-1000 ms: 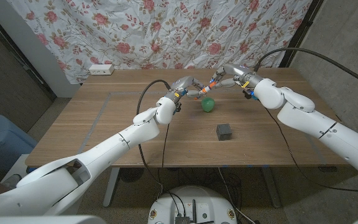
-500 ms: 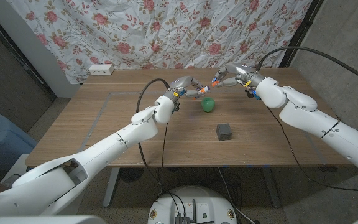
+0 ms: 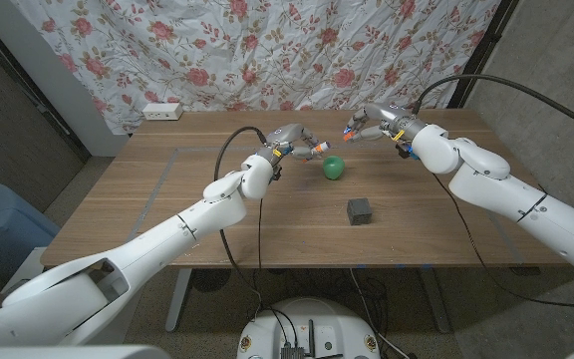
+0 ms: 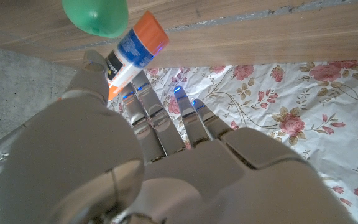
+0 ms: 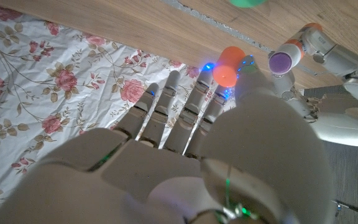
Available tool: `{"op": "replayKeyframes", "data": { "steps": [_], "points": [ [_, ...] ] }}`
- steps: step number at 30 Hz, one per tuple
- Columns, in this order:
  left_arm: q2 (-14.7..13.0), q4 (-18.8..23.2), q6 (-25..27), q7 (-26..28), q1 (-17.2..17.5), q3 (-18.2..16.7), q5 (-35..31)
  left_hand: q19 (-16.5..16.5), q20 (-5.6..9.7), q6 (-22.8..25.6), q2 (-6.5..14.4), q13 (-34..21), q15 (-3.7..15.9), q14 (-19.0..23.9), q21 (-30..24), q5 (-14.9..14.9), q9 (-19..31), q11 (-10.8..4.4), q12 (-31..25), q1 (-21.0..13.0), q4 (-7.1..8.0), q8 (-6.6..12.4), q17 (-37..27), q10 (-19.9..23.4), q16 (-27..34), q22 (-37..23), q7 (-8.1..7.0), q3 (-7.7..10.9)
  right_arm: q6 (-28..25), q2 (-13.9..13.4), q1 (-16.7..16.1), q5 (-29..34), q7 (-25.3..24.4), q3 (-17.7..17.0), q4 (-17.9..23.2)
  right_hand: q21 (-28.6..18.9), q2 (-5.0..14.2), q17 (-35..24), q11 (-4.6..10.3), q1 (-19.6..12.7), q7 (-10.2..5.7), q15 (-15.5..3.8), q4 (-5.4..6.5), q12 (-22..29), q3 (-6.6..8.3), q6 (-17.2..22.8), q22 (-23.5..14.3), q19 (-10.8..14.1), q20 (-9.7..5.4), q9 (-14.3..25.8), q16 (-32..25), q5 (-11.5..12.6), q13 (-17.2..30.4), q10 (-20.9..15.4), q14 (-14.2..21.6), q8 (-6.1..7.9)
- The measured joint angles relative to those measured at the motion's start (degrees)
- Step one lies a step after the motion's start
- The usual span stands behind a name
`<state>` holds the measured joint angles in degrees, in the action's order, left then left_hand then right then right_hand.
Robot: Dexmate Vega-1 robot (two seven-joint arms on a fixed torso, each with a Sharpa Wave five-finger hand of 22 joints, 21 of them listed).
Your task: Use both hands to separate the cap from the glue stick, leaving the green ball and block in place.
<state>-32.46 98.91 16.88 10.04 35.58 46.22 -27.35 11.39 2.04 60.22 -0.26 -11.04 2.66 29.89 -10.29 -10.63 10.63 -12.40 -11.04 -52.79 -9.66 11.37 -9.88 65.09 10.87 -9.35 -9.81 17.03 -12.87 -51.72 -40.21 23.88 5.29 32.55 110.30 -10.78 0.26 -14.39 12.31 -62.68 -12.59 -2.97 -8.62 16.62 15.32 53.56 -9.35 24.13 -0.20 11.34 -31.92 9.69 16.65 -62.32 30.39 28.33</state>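
Note:
My left hand [image 3: 292, 141] pinches the glue stick's body [image 3: 315, 150] well above the table, beside the green ball [image 3: 335, 168]. The left wrist view shows the stick's blue and white label and orange end [image 4: 135, 50] at the fingertips, with the green ball [image 4: 96, 15] close by. My right hand [image 3: 375, 122] pinches the small orange cap [image 3: 349, 131], a short gap away from the stick. In the right wrist view the cap [image 5: 227, 66] sits at my fingertips, facing the stick's bare purple tip [image 5: 283, 61]. The dark block [image 3: 359, 210] lies nearer the front.
A white power strip [image 3: 162, 111] lies at the table's back left corner, under the floral curtain [image 3: 267, 50]. Tape lines [image 3: 167, 165] mark the wooden table [image 3: 118, 209]. Black cables arc from both wrists.
The two hands have drawn apart: the cap has come off with the right hand, and a gap now shows between it and the stick. Ball and block have not moved.

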Motion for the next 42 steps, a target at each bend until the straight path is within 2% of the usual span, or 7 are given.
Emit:
{"op": "replayKeyframes", "data": {
  "steps": [6,12,13,20,42],
  "points": [
    [-0.5,0.5,0.7,-0.9,0.2,-0.1,-0.8,0.0,0.00,0.0,0.0,0.0,0.00,0.0,0.0,0.0,0.0,0.00,0.0,0.0,0.00,0.00,0.0,0.0,0.0,0.0,0.00,0.00,-1.0,-0.4,0.0,0.9,0.6,0.5,0.6,0.0,0.02,0.0,0.30,0.0,0.00,0.00,0.25,0.0,-0.25,0.0,0.0,0.0,0.00,-0.1,0.0,0.0,0.0,0.3,0.0,-0.06],
    [-1.9,1.5,1.1,-2.0,0.3,0.3,-2.5,0.0,0.00,0.0,0.0,0.0,0.00,0.0,0.0,0.0,0.0,0.00,0.0,0.0,0.00,-0.01,0.0,0.0,0.0,0.0,0.00,0.00,-3.1,-0.7,0.2,2.8,2.0,1.2,1.0,0.0,0.60,0.0,0.16,0.4,0.00,0.00,0.09,-0.3,-0.54,0.0,0.0,0.0,0.00,-0.3,0.0,0.0,0.0,0.8,0.0,-0.10],
    [-2.0,1.6,1.2,-2.2,0.2,0.4,-2.8,0.0,0.00,0.0,0.0,0.0,0.00,0.0,0.0,0.0,0.0,0.00,0.0,0.0,0.00,-0.01,0.0,0.0,0.0,0.0,0.00,0.00,-3.3,-0.7,0.2,3.0,2.1,1.3,1.1,0.0,1.38,0.0,0.07,-0.4,0.00,0.00,0.09,-0.5,-0.54,0.0,0.0,0.0,-0.01,-0.3,0.0,-0.1,-0.1,1.0,0.0,-0.28],
    [-2.8,2.1,1.6,-3.5,0.1,0.8,-4.5,0.0,0.00,0.0,0.0,0.0,0.00,0.0,0.0,0.0,0.0,0.00,0.0,0.0,0.00,-0.02,0.0,0.0,0.0,0.0,0.00,0.00,-4.4,-1.1,0.3,4.5,3.1,1.7,1.3,0.0,1.54,0.0,0.17,-0.3,-0.02,0.00,0.08,-0.5,-0.55,-0.4,0.0,-0.2,-0.22,-0.3,0.0,0.1,0.2,1.3,0.0,-0.28],
    [-5.5,4.6,5.0,-7.7,1.0,2.0,-11.7,0.0,0.00,0.0,0.0,0.0,0.00,0.0,0.0,0.1,0.0,-0.31,0.3,0.0,0.00,-0.24,0.0,-0.3,0.0,0.0,0.00,0.00,-4.3,-2.4,0.3,8.1,4.7,2.8,0.4,0.0,1.91,-0.1,0.17,0.1,-0.01,0.00,0.07,-0.8,-0.55,-0.6,0.0,-0.1,-0.74,-0.3,0.1,0.1,0.6,1.9,0.0,-0.75]
  ]
}}
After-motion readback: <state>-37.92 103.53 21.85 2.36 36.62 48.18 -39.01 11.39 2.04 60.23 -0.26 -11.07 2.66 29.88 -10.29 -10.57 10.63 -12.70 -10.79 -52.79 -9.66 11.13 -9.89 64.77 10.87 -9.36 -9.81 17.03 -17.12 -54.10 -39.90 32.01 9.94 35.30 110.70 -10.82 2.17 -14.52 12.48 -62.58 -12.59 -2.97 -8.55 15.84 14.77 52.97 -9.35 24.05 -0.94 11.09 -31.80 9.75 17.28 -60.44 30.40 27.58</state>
